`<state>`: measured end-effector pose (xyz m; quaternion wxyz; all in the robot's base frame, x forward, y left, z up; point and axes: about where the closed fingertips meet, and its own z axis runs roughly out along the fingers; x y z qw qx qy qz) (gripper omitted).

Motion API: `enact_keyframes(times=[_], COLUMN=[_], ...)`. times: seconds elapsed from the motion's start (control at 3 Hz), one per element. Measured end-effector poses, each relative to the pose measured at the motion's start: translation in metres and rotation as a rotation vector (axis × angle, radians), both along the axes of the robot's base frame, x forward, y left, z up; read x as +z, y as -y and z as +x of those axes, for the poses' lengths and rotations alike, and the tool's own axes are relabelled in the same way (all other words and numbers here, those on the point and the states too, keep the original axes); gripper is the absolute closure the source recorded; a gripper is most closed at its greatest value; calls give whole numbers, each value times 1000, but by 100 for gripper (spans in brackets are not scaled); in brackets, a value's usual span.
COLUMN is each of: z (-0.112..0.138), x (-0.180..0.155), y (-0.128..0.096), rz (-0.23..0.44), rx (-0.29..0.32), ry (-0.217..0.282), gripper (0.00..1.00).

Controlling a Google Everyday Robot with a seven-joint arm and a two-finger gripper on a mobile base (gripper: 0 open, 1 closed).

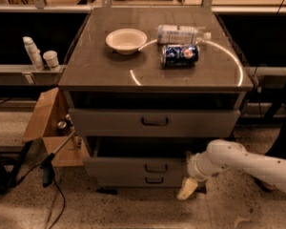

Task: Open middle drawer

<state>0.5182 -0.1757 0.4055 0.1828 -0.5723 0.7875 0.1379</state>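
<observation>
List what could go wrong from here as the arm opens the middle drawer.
The gripper sits low by the right end of the grey middle drawer, away from its small dark bar handle; a pull from there might slip or drag the shortest drawer beneath. A jolt may roll the blue can lying sideways on top.
</observation>
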Motion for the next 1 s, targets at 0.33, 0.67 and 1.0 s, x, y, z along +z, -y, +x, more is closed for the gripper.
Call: enact_keyframes(times=[0.33, 0.67, 1.0], z=[-28, -29, -54], x=[2, 2, -1], y=[2, 2, 11], rz=[3, 3, 14], rx=[-37, -37, -51], ry=[12, 12, -20], gripper=[0, 0, 0])
